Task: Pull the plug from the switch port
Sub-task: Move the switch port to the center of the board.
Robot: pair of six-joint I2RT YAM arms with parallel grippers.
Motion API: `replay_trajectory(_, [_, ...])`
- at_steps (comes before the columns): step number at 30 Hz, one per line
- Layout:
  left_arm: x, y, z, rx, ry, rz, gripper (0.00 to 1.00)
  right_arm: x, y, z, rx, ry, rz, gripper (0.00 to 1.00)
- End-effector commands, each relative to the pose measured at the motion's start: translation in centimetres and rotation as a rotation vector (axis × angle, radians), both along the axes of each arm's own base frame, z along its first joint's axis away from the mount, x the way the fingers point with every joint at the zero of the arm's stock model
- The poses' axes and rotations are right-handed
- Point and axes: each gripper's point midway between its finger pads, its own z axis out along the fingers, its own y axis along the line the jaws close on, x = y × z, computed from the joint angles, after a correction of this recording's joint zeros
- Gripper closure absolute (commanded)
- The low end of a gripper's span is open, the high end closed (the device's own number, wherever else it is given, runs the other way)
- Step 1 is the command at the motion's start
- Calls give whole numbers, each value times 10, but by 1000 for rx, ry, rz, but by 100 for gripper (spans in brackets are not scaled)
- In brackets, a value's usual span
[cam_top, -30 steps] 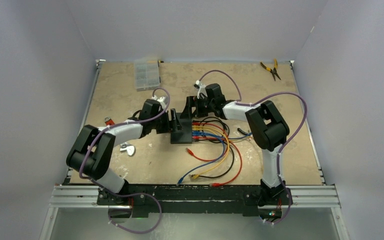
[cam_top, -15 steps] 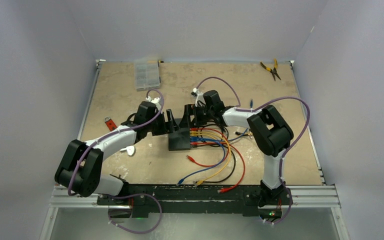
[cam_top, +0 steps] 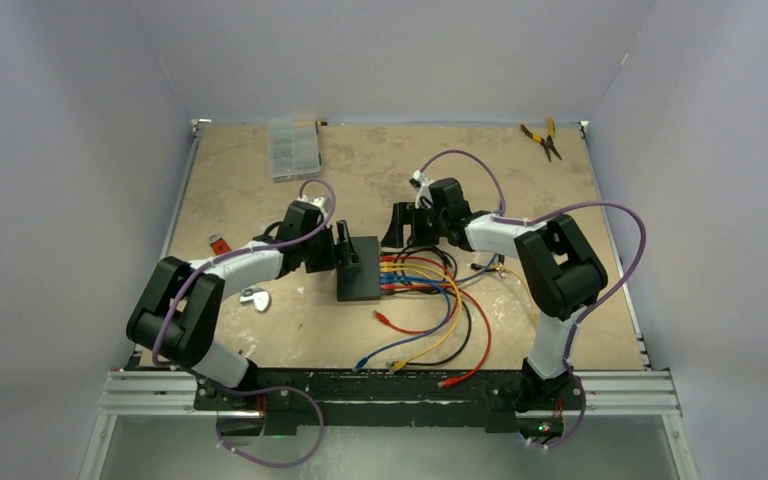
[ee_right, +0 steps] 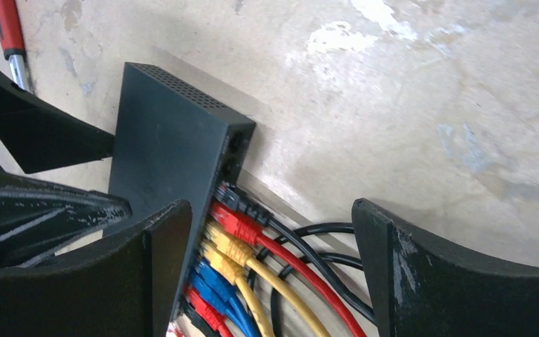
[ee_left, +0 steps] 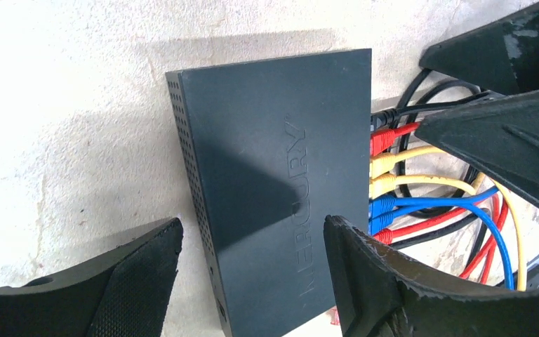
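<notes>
The switch is a flat black box lying on the table, also in the left wrist view and the right wrist view. Black, red, yellow and blue plugs sit in the sockets along its right edge. My left gripper is open at the switch's left side, its fingers spread over the box. My right gripper is open just beyond the switch's far right corner, and the plugs and cables show between its fingers. Neither gripper holds anything.
Coloured cables fan out from the switch toward the front edge, with loose ends on the table. A clear compartment box is at the back left, yellow pliers at the back right. A red-handled tool and a small white object lie left.
Both grippers were close against the switch. The right gripper has drawn back to the right, off the switch. The left arm swung and came back beside it. The switch shifted slightly toward the front.
</notes>
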Motion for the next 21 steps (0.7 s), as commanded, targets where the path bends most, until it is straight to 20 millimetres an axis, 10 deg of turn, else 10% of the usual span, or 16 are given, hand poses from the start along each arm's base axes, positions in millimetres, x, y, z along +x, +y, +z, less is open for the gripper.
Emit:
replay_trajectory(1, [20,-13,14,-33,-54,-30,28,-27,-34,-35,-117,88,-31,13])
replay_trajectory(21, [22,-26,-7,-66,-18,-81,28,-117,-37,-33,39,251,114,26])
